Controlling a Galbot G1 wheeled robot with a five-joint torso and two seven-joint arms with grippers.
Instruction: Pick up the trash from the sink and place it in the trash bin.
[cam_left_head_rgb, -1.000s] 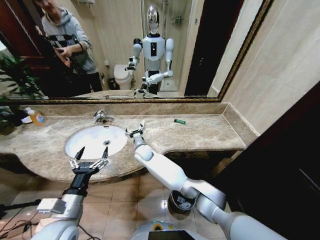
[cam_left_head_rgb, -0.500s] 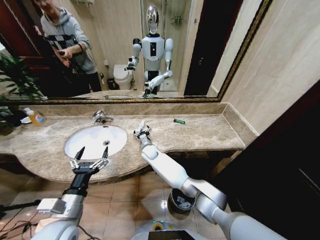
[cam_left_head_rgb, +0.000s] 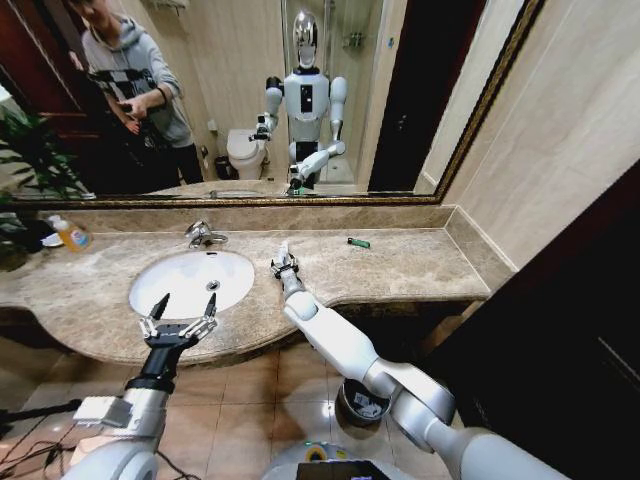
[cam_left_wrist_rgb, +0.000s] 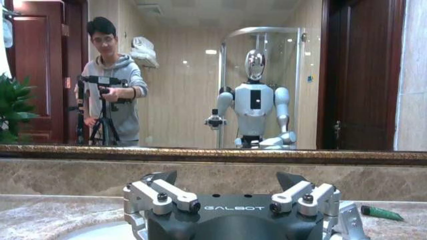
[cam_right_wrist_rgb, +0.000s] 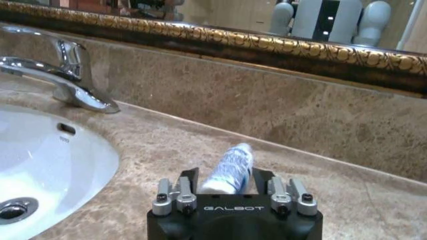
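Status: right tool (cam_left_head_rgb: 286, 264) is over the marble tabletop (cam_left_head_rgb: 400, 265) just right of the sink (cam_left_head_rgb: 190, 281), closing on a white-and-blue tube (cam_right_wrist_rgb: 230, 167) that sticks out forward between its jaws. In the right wrist view the tube points toward the backsplash, with the chrome faucet (cam_right_wrist_rgb: 70, 75) and basin off to the side. So one piece of trash is between the jaws, not yet held, and clear of the basin, not yet at the trash bin (cam_left_head_rgb: 362, 403), which sits on the floor below the tabletop edge, beside the right arm's elbow. Something pale lies inside the bin; can't tell what.

Left tool (cam_left_head_rgb: 178, 318) hangs at the front rim of the sink, fingers (cam_left_wrist_rgb: 160, 192) spread wide, nothing in it.

Basin looks bare in the head view, no trash visible in it. A small green piece (cam_left_head_rgb: 359, 242) lies on the tabletop near the mirror, well apart from both tools; orange soap bottle (cam_left_head_rgb: 72, 235) is at the far left.

Judgement: mid-grasp on this item; lift and drop into the bin are left, green piece may remain after.
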